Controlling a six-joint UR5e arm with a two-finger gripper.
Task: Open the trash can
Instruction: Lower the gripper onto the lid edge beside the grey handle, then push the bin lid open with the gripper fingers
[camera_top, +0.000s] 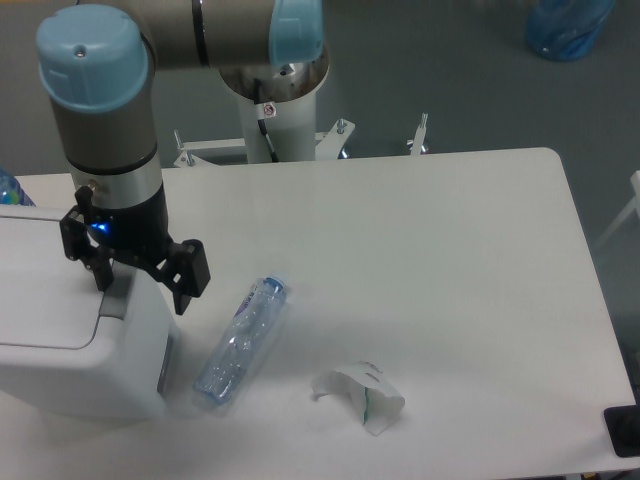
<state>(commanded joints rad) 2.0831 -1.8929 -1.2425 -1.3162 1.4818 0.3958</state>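
Note:
The white boxy trash can (70, 375) stands at the table's left front, partly cut off by the frame edge. Its flat white lid (45, 290) lies closed, and the grey push tab (113, 298) shows at the lid's right end. My gripper (145, 278) hangs over the can's right end, pointing down, with its jaws wide apart. One black finger (101, 272) is just above the tab. The other finger (190, 280) is past the can's right side, over the table. It holds nothing.
A clear plastic bottle (240, 343) lies on its side just right of the can. A crumpled piece of white paper (365, 397) lies near the front edge. The arm's base column (275, 115) stands behind the table. A blue bag (565, 28) sits on the floor at the far right.

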